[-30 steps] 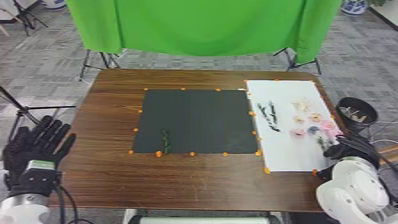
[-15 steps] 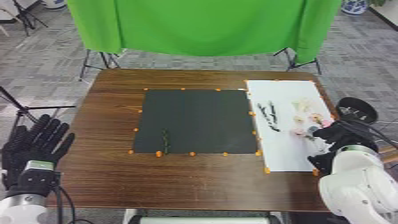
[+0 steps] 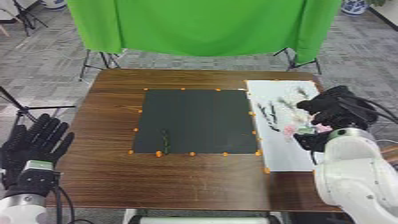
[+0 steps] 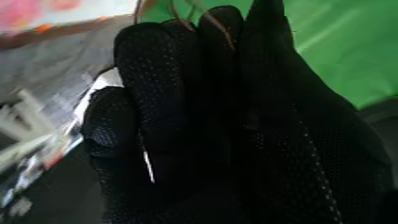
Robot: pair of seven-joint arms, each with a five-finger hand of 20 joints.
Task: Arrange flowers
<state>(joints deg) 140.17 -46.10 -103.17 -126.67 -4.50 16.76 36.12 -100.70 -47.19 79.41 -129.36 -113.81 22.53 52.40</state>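
Observation:
My left hand (image 3: 37, 142) is open off the table's left side, fingers straight. My right hand (image 3: 342, 112) is mostly closed, over the white sheet's right edge, covering part of the flowers. Pale flowers (image 3: 300, 94) lie beyond its fingers, and a pink flower (image 3: 289, 130) is to its left. Dark stems (image 3: 269, 116) rest on the sheet's left half. One green stem (image 3: 165, 140) lies on the black square's lower left. In the right wrist view, the right hand (image 4: 195, 130) has curled fingers, with thin brown stems (image 4: 139, 11) around the fingertips; whether they touch is unclear.
The black square (image 3: 197, 117) and white sheet (image 3: 286, 160) lie side by side on the brown table (image 3: 191, 185), edged with orange pieces. A green cloth (image 3: 204, 30) hangs beyond the far edge. Tripod stands are on the floor behind and left.
My right hand has moved from the sheet's lower right toward its far right part, now hiding the black container. The flowers near it look shifted. My left hand has stayed still.

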